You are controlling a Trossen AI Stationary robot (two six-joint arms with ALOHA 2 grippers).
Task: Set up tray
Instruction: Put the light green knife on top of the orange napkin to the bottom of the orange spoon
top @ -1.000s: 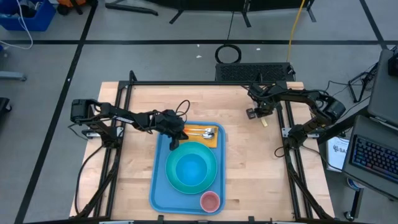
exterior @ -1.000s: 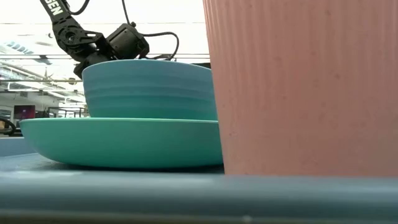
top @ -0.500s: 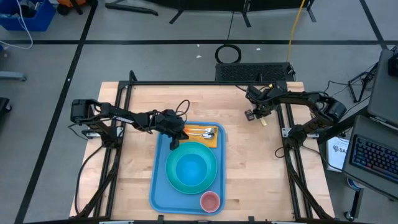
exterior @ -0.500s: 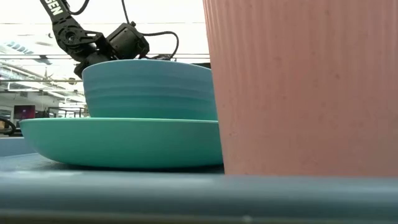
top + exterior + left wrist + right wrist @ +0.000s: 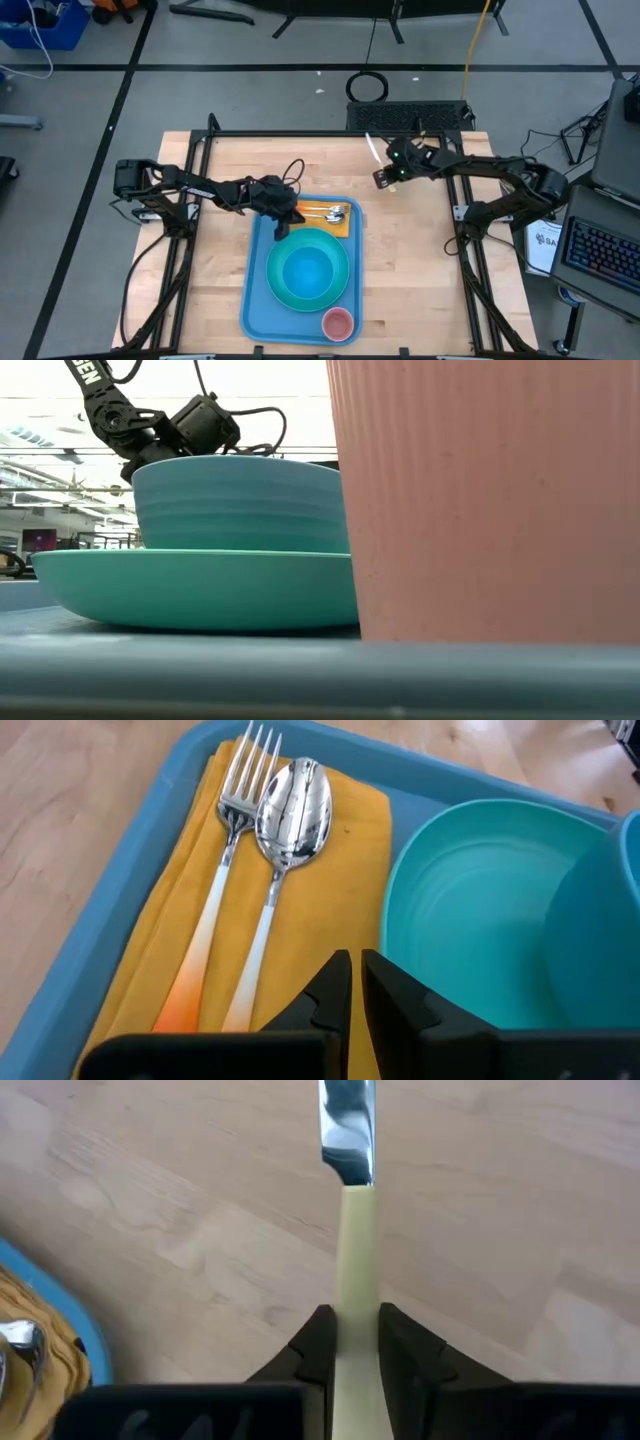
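The light-blue tray (image 5: pixel 258 290) lies mid-table. It holds a turquoise plate (image 5: pixel 283 290) with a blue bowl (image 5: pixel 305 268), a pink cup (image 5: pixel 338 323) and an orange napkin (image 5: pixel 330 890). A fork (image 5: pixel 222 870) and a spoon (image 5: pixel 287 820) rest on the napkin. My left gripper (image 5: pixel 356 985) is shut, low over the napkin's near end beside the plate. My right gripper (image 5: pixel 386 174) is to the right of the tray's far end, above the bare wood, shut on a knife (image 5: pixel 352 1200) with a pale yellow handle. My left gripper's shut fingertips (image 5: pixel 335 982) are close over the napkin; whether they touch it I cannot tell. My right gripper pinches the knife's pale handle (image 5: pixel 355 1295) between its two fingers. The knife lies crosswise through the fingers, silver blade (image 5: pixel 347 1130) sticking out on one side and handle end on the other. It is lifted clear of the table.
Bare wooden tabletop (image 5: pixel 420 270) stretches right of the tray and along its far side. A black metal frame (image 5: pixel 340 133) borders the table. In the low view the cup (image 5: pixel 480 500), bowl (image 5: pixel 240 500) and plate (image 5: pixel 200 590) fill the foreground.
My right gripper has risen and gone toward the table's left, nearer the tray, tipping as it went. The knife has come along, its blade now pointing toward the far left. My left gripper has kept still.
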